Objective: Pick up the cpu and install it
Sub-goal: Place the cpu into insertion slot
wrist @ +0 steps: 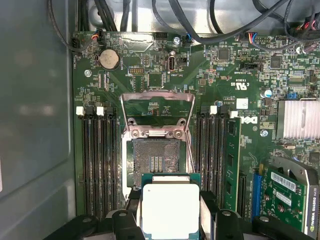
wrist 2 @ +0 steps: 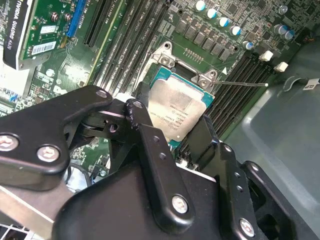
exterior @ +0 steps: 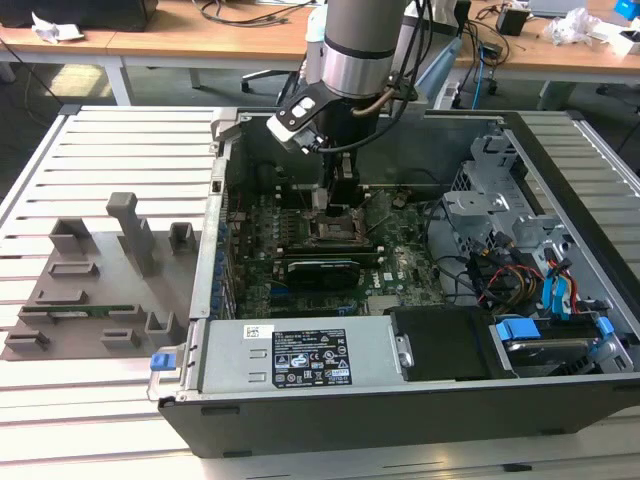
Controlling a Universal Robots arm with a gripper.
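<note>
Firmly, the fingers [wrist 2: 145,125] were closed on two opposite edges of the cpu [wrist 2: 177,107], its silvery top plate facing up between them. Both wrist views showed that grip, and in the first wrist view the chip looked flat and level. It hung just above the socket [wrist: 156,157], close to it yet not seated. The socket's dark contact field lay uncovered, and its metal load plate [wrist: 157,107] stood swung open at one end of the socket. Black memory slots [wrist: 97,160] ran along both sides of the socket, and a round coin battery [wrist: 109,59] sat beyond the load plate. In the exterior view the arm reached down into the open computer case [exterior: 215,200], its tip directly over the socket. Toward the exterior view's left of the socket, outside the case, a grey fixture [exterior: 90,270] rested on the slatted counter [exterior: 100,140].
</note>
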